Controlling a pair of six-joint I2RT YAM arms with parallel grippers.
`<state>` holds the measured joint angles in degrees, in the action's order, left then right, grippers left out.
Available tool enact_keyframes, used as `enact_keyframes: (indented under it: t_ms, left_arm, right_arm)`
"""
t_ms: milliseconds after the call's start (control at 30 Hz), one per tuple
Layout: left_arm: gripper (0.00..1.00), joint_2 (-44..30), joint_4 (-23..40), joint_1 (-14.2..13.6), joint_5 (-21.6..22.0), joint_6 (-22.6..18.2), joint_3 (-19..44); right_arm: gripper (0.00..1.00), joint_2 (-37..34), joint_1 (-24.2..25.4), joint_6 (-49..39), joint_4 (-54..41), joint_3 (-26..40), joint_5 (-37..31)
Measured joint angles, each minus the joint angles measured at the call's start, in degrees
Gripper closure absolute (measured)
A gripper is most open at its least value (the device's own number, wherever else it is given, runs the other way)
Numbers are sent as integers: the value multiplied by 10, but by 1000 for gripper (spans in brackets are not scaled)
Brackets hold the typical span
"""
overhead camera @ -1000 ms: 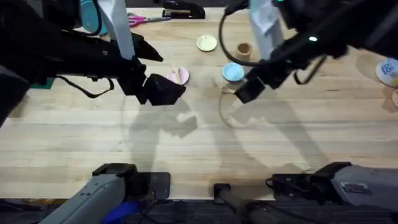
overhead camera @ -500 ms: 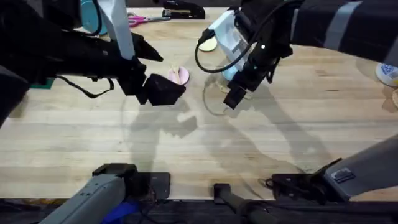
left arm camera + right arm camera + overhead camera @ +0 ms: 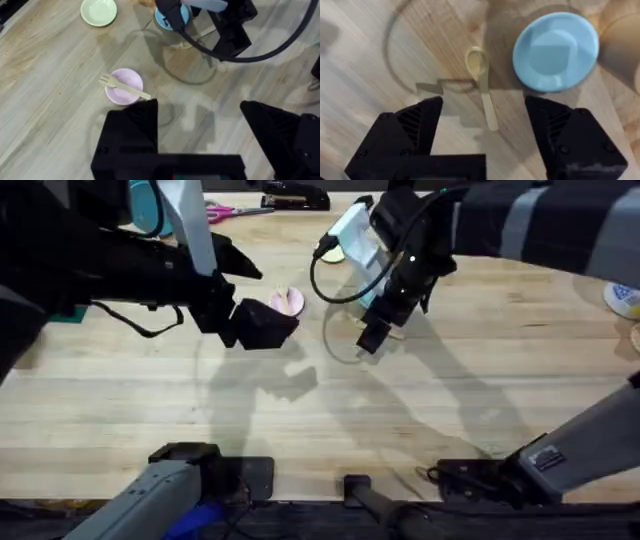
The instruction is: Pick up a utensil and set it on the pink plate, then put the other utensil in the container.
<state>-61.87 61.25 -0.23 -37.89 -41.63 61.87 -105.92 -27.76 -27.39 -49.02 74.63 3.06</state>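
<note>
Swinging in from the bench's right, the right claw (image 3: 482, 125) now hangs spread above the small wooden spoon (image 3: 482, 85). Leftward, the pale wooden fork (image 3: 124, 87) lies across the small pink plate (image 3: 120, 95), left claw (image 3: 200, 125) apart near it. Spoon pickup likely comes next.

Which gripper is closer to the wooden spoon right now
Right. The right gripper hangs open directly over the wooden spoon, beside the blue plate. The left gripper is open, off by the pink plate holding the fork.
</note>
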Motion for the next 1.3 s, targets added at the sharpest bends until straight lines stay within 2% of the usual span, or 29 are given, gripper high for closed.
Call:
enact_keyframes:
  t_ms: [600, 700, 833, 967, 1100, 1200, 1300]
  left_arm:
    - [6, 0, 0, 0, 0, 0, 0]
    - [6, 0, 0, 0, 0, 0, 0]
    - [6, 0, 0, 0, 0, 0, 0]
    - [6, 0, 0, 0, 0, 0, 0]
    - [5, 0, 0, 0, 0, 0, 0]
    - [5, 0, 0, 0, 0, 0, 0]
    - [5, 0, 0, 0, 0, 0, 0]
  right_arm:
    - [18, -21, -2, -3, 11, 10, 1]
    - [95, -21, -2, -4, 10, 10, -3]
    - [265, -24, -2, -8, 6, 13, -11]
    - [329, -25, -2, -10, 5, 14, -13]
    - [476, -25, -2, -12, 0, 14, -13]
    - [509, -25, -2, -12, -6, 14, -13]
    - [613, -25, -2, -14, -9, 14, -13]
